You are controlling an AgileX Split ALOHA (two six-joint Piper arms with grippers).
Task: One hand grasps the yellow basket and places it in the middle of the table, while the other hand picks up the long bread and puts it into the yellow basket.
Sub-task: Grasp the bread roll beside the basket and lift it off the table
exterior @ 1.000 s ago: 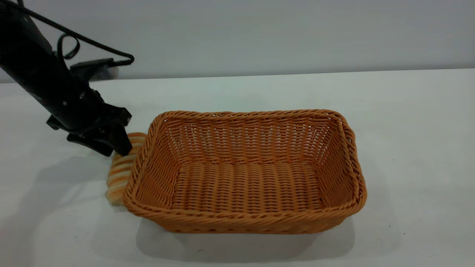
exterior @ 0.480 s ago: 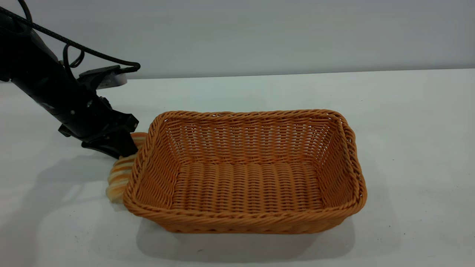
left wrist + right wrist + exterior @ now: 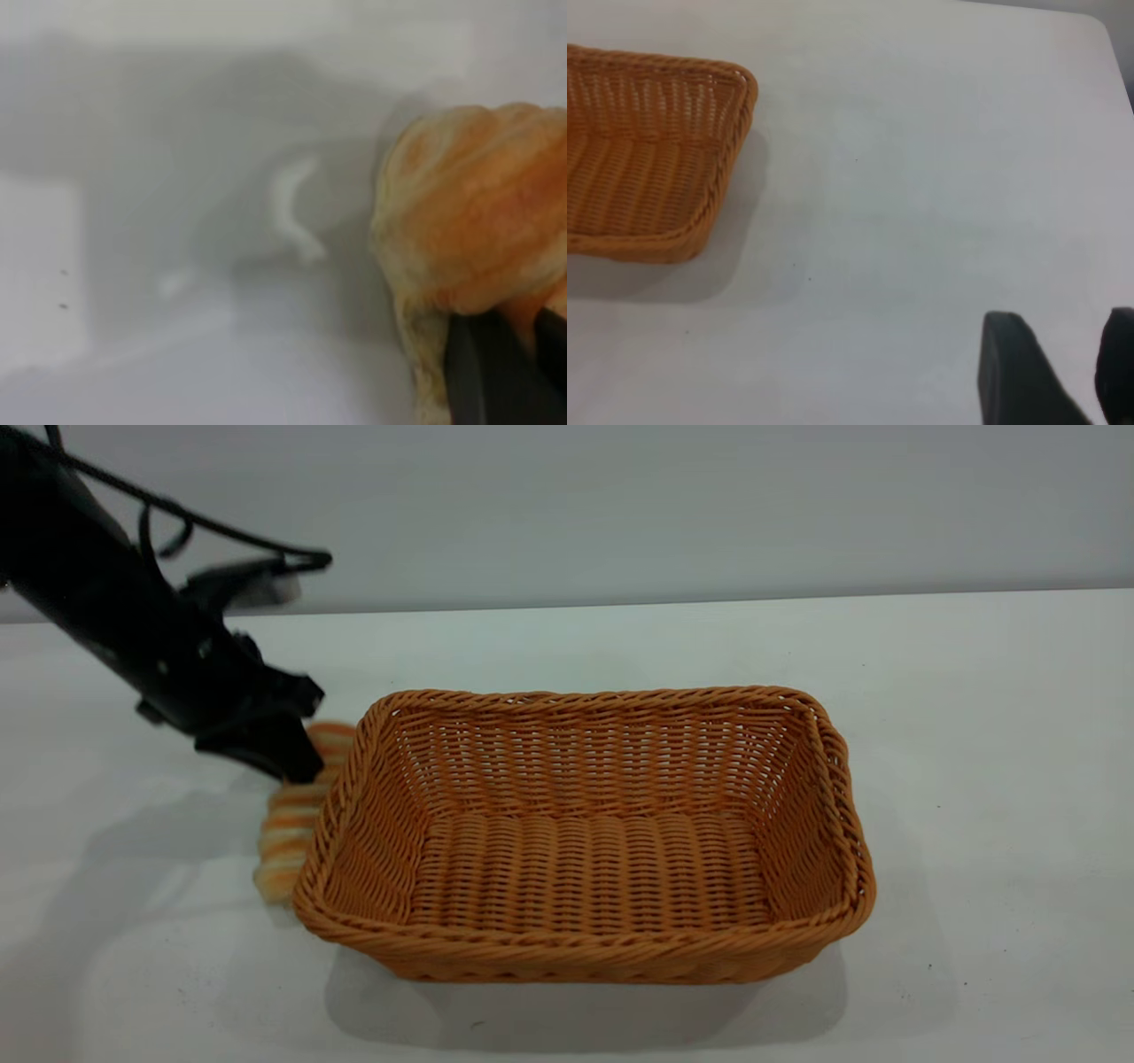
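Currently, at the upper left of the exterior frame, the left arm is reaching down at a slant, and its left pincer (image 3: 288, 755) is pressing onto the far end of the long bread (image 3: 292, 824), which is lying on the counter (image 3: 974, 779) hard against the outside of the basket's left wall. Compared with half a second ago, the arm is sitting a little higher and further back, and the loaf's far end is showing more above the wicker rim, so the bread seems to be starting to lift or tip rather than just being touched. In the left wrist view the loaf (image 3: 478, 230) is filling the right side of the frame with a dark fingertip (image 3: 483, 372) right against its crust, which suggests the pincer is gripping the bread; I judge it closed on the loaf, though only part of the grip is showing. Moving toward the centre, the yellow basket (image 3: 585, 833) is sitting unmoved and empty in the middle of the counter, so its placement looks done. Toward the right, the right arm is not appearing in the exterior frame; its own camera is showing the right pincer (image 3: 1076, 372) hanging over bare counter, well apart from the basket's corner (image 3: 656, 150), with its fingers standing apart and holding nothing. What remains is carrying the loaf over the left rim and releasing it inside.
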